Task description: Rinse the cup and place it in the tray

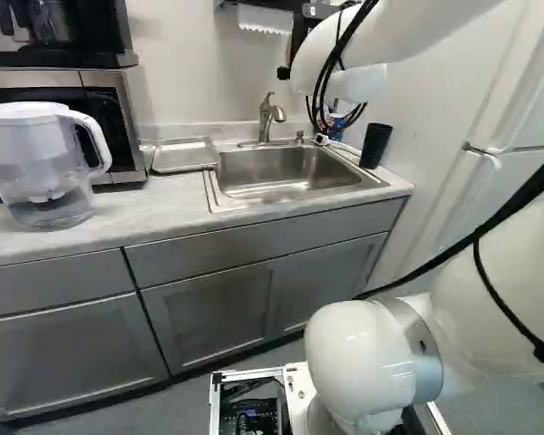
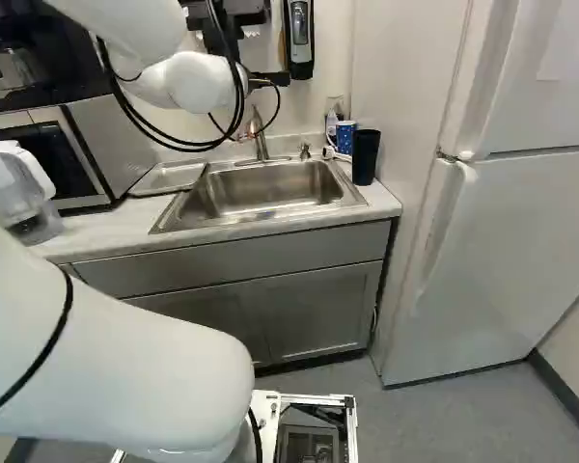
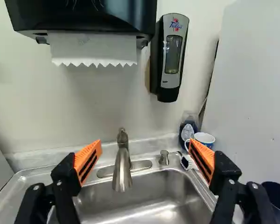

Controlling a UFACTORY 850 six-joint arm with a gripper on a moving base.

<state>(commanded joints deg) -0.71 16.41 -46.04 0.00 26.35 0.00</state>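
My gripper [image 1: 285,72] is above the sink in the left base view, partly hidden by the arm. Seen in the wrist view, the gripper [image 3: 145,148] has its fingers wide apart with nothing held; the faucet [image 3: 122,172] shows between and beyond them. A blue-and-white mug [image 3: 204,138] sits in the counter's back corner, behind one fingertip. Nearer stands a tall dark cup [image 2: 365,156], upright right of the sink [image 2: 261,190]; which cup is meant I cannot tell. The metal tray [image 1: 183,156] lies left of the sink.
A soap bottle [image 3: 188,127] and a brush [image 3: 186,162] are by the mug. Paper towel [image 3: 93,49] and soap dispensers [image 3: 171,56] hang on the wall. A water pitcher [image 1: 47,163] and microwave [image 1: 113,100] stand left; the fridge [image 2: 502,222] is right.
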